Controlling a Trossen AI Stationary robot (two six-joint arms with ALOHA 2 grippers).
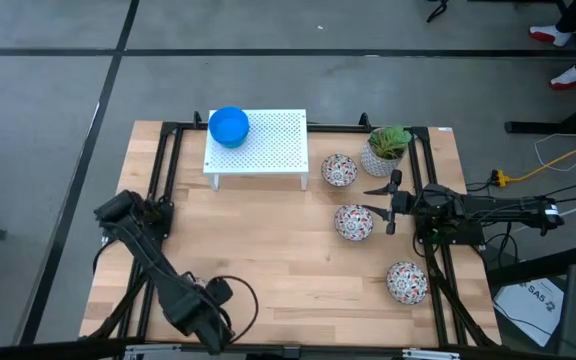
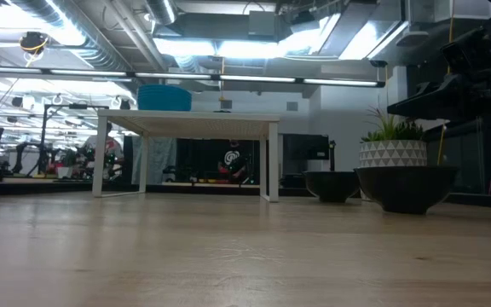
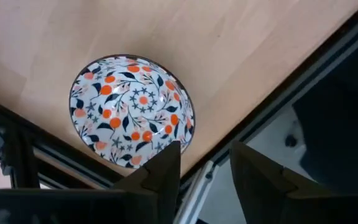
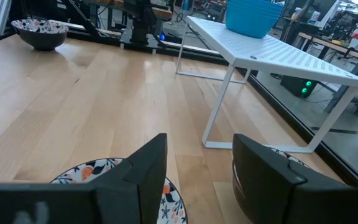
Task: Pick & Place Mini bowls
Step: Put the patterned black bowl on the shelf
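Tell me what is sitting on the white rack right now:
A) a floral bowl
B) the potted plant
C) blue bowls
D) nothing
C: the blue bowls sit on a back corner of the white rack, while the floral bowls and the potted plant stand on the table.

We see bright blue bowls on a white perforated stand, and red-and-dark floral bowls on the pale wood worktop.
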